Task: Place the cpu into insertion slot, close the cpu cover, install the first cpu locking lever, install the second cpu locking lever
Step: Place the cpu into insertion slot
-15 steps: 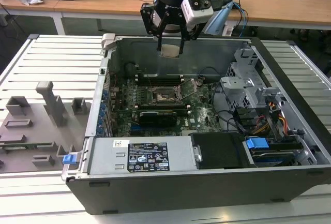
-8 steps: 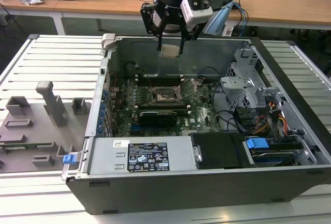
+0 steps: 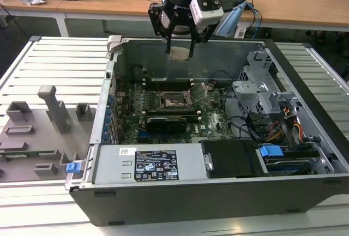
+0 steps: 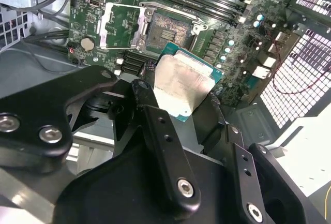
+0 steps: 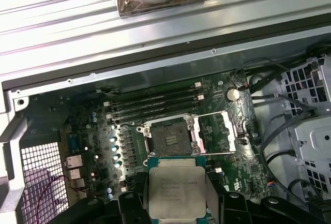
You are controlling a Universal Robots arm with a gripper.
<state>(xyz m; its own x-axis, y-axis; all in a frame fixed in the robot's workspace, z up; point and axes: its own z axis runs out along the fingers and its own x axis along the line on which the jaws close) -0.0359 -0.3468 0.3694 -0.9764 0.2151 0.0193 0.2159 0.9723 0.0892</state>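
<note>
The cpu [image 3: 179, 55] hangs in the air above the open computer case [image 3: 218, 203], pinched by two opposite edges in the claw [image 3: 180, 51], whose fingers are clamped against the chip's sides with its pale metal top facing up toward both wrist views. It looks light, thin and stiff, but probably fragile on the underside, so the bare edges seem the safest place to hold it, with little squeeze. Below it on the green motherboard [image 3: 218, 121] the insertion slot [image 5: 169, 137] lies bare, well apart from the chip. The cpu cover [image 5: 217, 131] is swung open just beside the slot. The case rests on a slatted metal bench [image 3: 54, 61].
</note>
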